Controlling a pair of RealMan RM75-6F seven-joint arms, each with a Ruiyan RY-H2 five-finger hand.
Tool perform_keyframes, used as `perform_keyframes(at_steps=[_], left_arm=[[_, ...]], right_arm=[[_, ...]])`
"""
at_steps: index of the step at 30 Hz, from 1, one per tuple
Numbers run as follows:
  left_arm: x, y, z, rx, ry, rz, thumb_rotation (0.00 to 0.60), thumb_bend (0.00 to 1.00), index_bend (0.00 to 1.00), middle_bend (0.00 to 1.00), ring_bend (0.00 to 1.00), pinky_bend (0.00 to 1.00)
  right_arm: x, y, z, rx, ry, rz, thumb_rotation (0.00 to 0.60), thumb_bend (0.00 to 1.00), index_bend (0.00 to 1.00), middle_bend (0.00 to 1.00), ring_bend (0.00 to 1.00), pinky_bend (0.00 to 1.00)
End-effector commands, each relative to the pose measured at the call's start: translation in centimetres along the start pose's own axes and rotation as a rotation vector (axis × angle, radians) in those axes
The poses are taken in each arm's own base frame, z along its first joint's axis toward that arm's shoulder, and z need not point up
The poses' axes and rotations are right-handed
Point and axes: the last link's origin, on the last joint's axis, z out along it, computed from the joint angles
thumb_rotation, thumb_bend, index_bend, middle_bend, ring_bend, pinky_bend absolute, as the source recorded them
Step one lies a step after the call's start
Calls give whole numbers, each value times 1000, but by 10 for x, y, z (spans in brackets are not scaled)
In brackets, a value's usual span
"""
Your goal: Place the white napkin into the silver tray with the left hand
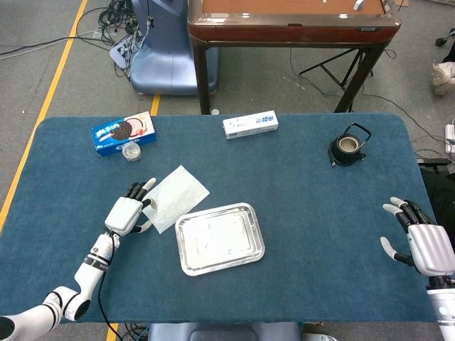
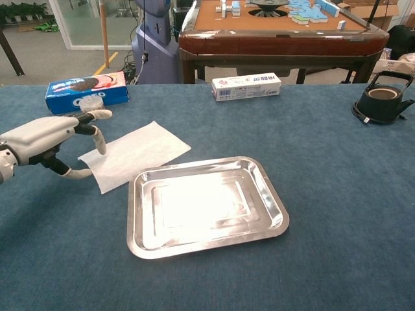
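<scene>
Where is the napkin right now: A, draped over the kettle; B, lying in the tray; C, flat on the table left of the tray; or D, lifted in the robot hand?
C: the napkin lies flat on the table, left of the empty tray, with the left robot hand at its edge.

The right hand (image 1: 425, 245) was cut off by the head view's edge and was left out of the chest view entirely.
</scene>
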Motion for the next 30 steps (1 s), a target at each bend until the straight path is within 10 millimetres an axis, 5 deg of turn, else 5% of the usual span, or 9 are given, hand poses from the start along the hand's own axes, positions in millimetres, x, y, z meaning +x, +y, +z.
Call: perform_keyframes(at_steps=[1, 30], left_arm=[[-1, 0, 0, 1, 1, -8, 600, 288, 449, 0, 0, 47], [-1, 0, -2, 9, 9, -89, 600, 339, 521, 0, 0, 62]], right_arm=[[0, 0, 0, 1, 1, 0, 600, 341, 225, 168, 109, 309], [-1, -1, 0, 2, -4, -1, 600, 341, 225, 168, 109, 309]])
